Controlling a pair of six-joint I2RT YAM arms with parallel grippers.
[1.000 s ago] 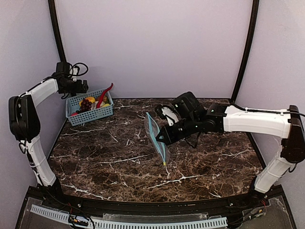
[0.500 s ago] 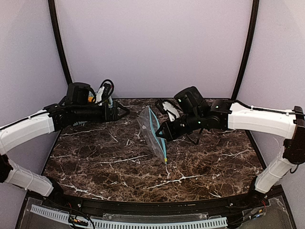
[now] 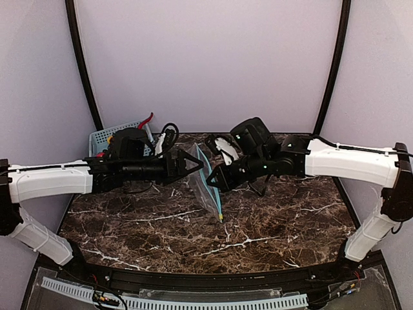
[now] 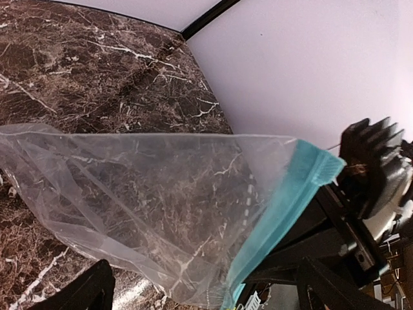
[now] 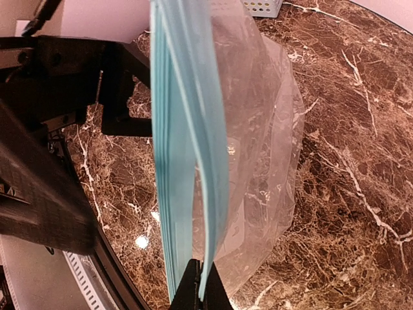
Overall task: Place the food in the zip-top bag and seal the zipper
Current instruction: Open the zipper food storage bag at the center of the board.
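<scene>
My right gripper (image 3: 215, 181) is shut on one lip of the zipper (image 5: 187, 129), the teal-blue strip, and holds the clear zip-top bag (image 3: 205, 184) on edge above the marble. In the right wrist view the shut fingertips (image 5: 200, 292) pinch the strip and the mouth gapes slightly. My left gripper (image 3: 191, 166) is open and empty, right at the bag's left face. In the left wrist view the bag (image 4: 161, 194) fills the space ahead of its spread fingers (image 4: 90, 290). The food is mostly hidden behind my left arm; only a red piece (image 3: 146, 120) sticks up.
The blue mesh basket (image 3: 100, 136) stands at the back left, largely hidden by my left arm; its corner also shows in the right wrist view (image 5: 258, 6). Black frame posts rise at both back corners. The marble table (image 3: 271, 226) runs to the black front rail.
My left arm has swung from the basket at the back left across to the bag, gripper open. My right gripper has shifted the bag slightly left and up.
</scene>
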